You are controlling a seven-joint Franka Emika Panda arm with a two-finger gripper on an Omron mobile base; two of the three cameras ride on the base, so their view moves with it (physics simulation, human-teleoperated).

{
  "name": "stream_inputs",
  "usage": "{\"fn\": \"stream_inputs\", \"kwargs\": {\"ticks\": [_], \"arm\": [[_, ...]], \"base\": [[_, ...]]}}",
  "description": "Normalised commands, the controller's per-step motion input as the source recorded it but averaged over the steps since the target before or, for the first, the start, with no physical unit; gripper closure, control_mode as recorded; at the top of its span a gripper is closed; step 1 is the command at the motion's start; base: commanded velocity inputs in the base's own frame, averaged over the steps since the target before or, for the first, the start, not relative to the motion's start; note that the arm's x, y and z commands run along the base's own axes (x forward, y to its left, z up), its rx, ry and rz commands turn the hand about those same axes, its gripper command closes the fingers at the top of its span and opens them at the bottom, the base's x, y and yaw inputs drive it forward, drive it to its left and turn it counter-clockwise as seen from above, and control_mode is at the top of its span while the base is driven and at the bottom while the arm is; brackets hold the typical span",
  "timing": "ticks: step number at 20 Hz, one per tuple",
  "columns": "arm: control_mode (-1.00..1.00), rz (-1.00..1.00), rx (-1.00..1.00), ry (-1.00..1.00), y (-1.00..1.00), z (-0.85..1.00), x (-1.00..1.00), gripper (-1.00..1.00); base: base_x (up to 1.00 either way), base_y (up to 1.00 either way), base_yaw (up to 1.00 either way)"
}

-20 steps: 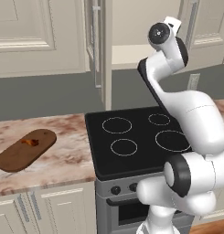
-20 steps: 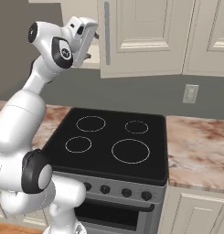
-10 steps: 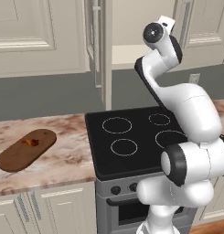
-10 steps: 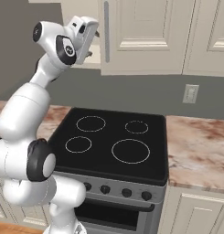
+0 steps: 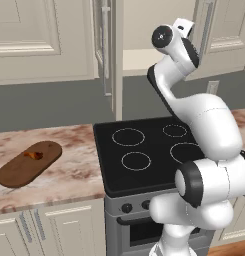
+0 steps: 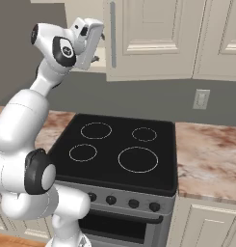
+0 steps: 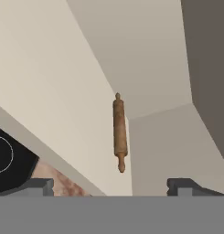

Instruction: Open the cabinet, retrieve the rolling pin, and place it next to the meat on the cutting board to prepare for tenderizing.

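The cabinet (image 5: 139, 59) stands open above the stove, its left door (image 5: 115, 50) swung out edge-on. On its cream shelf (image 7: 63, 91) lies the rolling pin (image 7: 119, 132), a slim brown rod, alone and untouched. My gripper (image 7: 111, 186) is open and level with the shelf, a short way in front of the pin, with nothing between its fingertips (image 7: 38, 185). The right base view has the gripper (image 6: 96, 47) raised at the cabinet's opening beside the right door (image 6: 153, 38). The cutting board (image 5: 29, 162) rests on the left counter with the meat (image 5: 34, 155) on it.
A black four-ring stove (image 5: 144, 150) sits directly under the open cabinet. Marble counter (image 6: 206, 154) runs to both sides of it. A wall outlet (image 6: 201, 99) is on the grey backsplash. The open door's grey bar handle (image 5: 106, 45) juts near my arm.
My hand has edged slightly closer to the cabinet opening. The gripper stays open and the rolling pin has not moved.
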Motion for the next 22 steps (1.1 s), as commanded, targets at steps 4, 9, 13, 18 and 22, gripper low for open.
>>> {"fn": "stream_inputs", "kwargs": {"ticks": [4, 9, 13, 18, 22], "arm": [[-1.0, -0.21, 0.0, 0.0, -0.69, -0.05, -0.52, -1.0], [-1.0, -0.23, 0.02, 0.0, -0.77, -0.02, -0.57, -1.0], [-1.0, -0.24, 0.03, 0.0, -0.81, -0.01, -0.63, -1.0], [-1.0, -0.24, 0.03, 0.0, -0.77, 0.0, -0.74, -1.0], [-1.0, -0.23, 0.04, -0.01, -0.77, -0.04, -0.86, -1.0]], "base": [[0.0, 0.0, 0.0], [0.0, 0.0, 0.0], [0.0, 0.0, 0.0], [0.0, 0.0, 0.0], [0.0, 0.0, 0.0]]}}
